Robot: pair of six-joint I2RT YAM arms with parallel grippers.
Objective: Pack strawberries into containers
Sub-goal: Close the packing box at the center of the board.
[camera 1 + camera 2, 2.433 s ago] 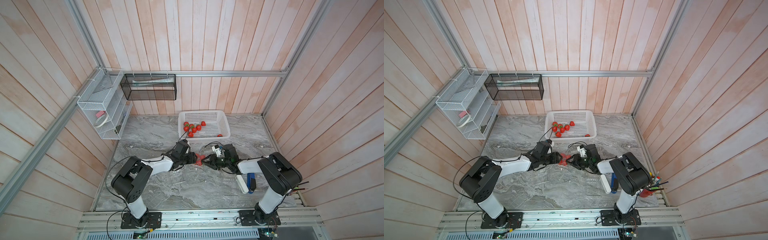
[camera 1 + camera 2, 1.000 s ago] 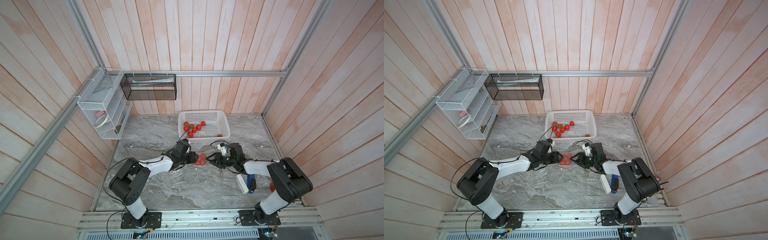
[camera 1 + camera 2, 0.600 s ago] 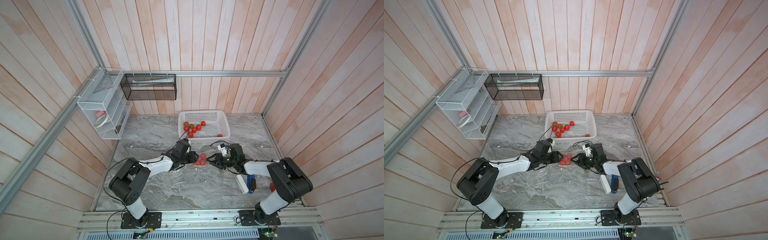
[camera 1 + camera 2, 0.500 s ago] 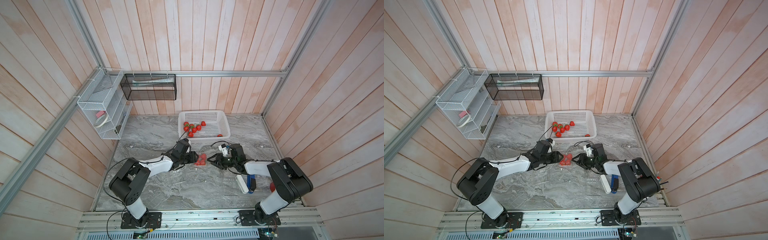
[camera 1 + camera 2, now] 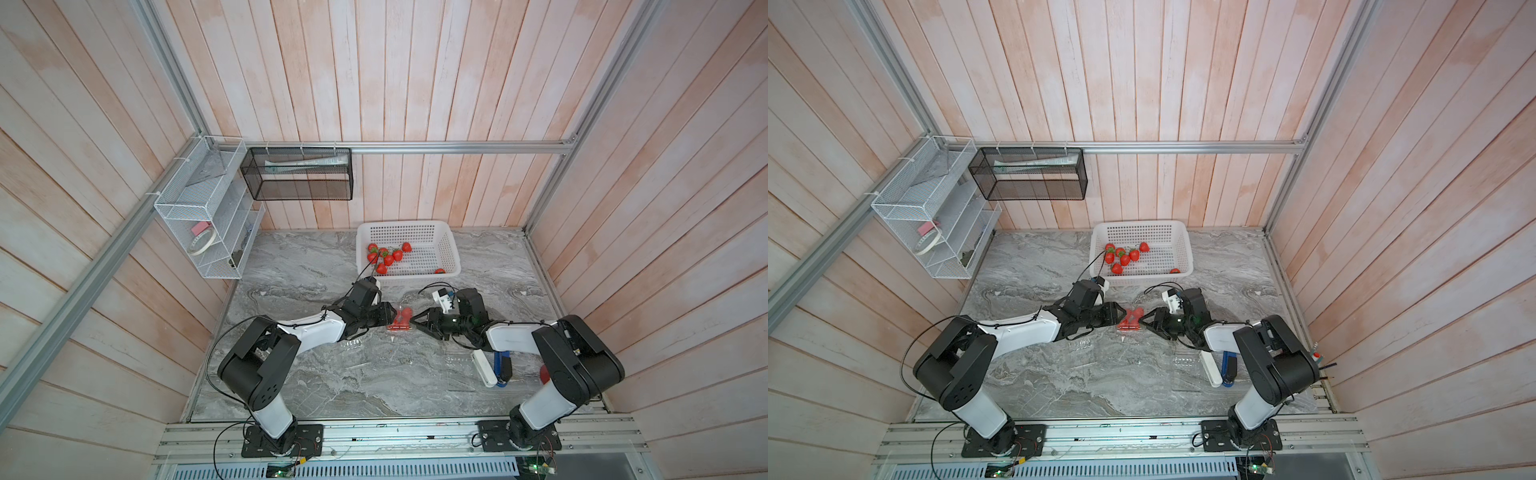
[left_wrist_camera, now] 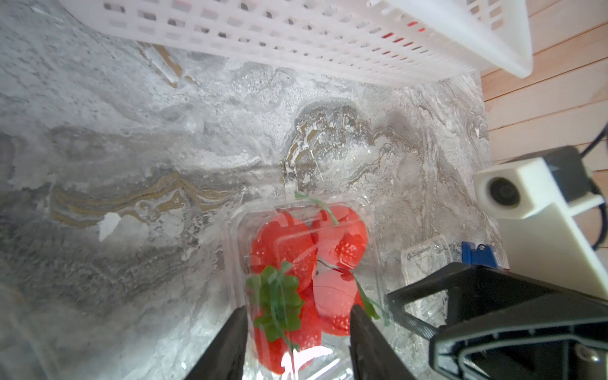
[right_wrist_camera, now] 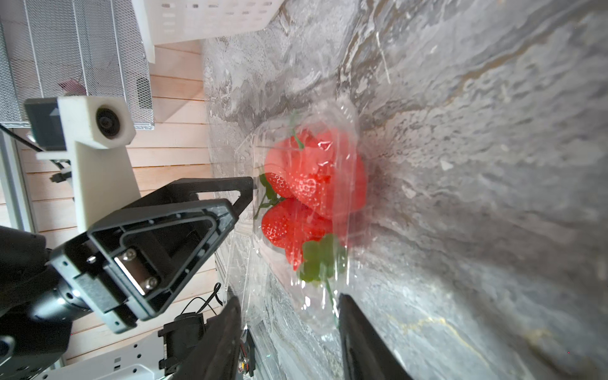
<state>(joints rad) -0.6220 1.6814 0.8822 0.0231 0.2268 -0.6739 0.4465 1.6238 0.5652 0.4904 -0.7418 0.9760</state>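
Your left gripper (image 6: 298,309) and right gripper (image 7: 289,296) meet at mid-table, each with its jaws apart astride one end of the filled container (image 5: 400,321). You cannot tell whether either squeezes. Strawberries (image 6: 279,243) lie under its clear lid, so this two-sided hold probably steadies it for snapping shut, just nearer than the far basket (image 5: 409,226).

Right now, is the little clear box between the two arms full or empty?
Full: the clear box holds about four red strawberries, filling it, as both wrist views show.
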